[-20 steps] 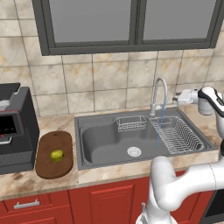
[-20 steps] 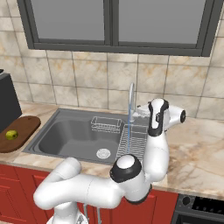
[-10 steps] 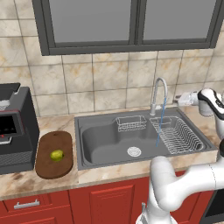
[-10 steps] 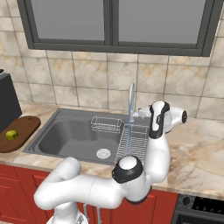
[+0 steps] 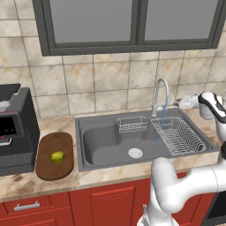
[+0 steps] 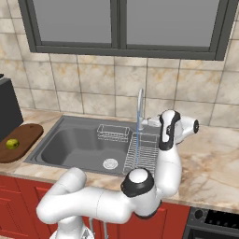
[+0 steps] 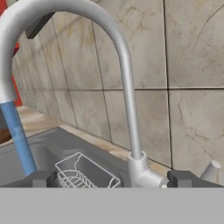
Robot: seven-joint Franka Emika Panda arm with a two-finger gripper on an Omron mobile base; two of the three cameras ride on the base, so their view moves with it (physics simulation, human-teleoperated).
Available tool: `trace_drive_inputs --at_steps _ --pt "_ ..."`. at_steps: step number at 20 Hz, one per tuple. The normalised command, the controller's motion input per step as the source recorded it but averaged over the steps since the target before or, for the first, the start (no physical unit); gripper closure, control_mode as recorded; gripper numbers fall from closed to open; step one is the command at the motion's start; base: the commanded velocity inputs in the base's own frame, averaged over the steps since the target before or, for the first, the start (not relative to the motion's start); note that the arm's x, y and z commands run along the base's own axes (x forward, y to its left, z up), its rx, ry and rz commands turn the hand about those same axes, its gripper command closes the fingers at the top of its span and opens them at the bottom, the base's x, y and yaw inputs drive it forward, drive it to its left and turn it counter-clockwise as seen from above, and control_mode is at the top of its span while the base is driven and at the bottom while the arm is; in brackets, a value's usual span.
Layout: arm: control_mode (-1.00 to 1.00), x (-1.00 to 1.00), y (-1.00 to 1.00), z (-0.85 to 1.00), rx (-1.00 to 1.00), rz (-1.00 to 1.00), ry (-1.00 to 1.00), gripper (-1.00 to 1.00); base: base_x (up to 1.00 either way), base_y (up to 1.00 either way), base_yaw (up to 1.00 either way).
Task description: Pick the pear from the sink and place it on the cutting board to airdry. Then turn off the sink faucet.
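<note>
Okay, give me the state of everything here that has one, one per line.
pear: resting on the cutting board
sink faucet: running, blue stream falling
sink: holds no fruit
hand: open, fingertips flanking the faucet base

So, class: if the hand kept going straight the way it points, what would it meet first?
Most likely the sink faucet, near its base between the hand fingertips; depth is unclear.

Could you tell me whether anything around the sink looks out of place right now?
One thing stands out: the sink faucet is running, a blue stream falling onto the wire drying rack with nothing under it. The pear sits upright on the cutting board. Nothing looks spilled or damaged.
</note>
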Motion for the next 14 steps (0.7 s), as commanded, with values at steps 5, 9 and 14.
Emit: trace_drive_inputs --at_steps 5,9,14 --pt "-1.00 0.10 0.00 -0.17 0.00 0.00 0.00 -1.00 0.00 0.00 0.00" --pt "-1.00 0.13 0.00 -0.16 0.00 0.00 0.00 -1.00 0.00 0.00 0.00" --pt "-1.00 0.23 -0.04 -0.05 0.00 0.02 0.00 -1.00 0.00 0.00 0.00"
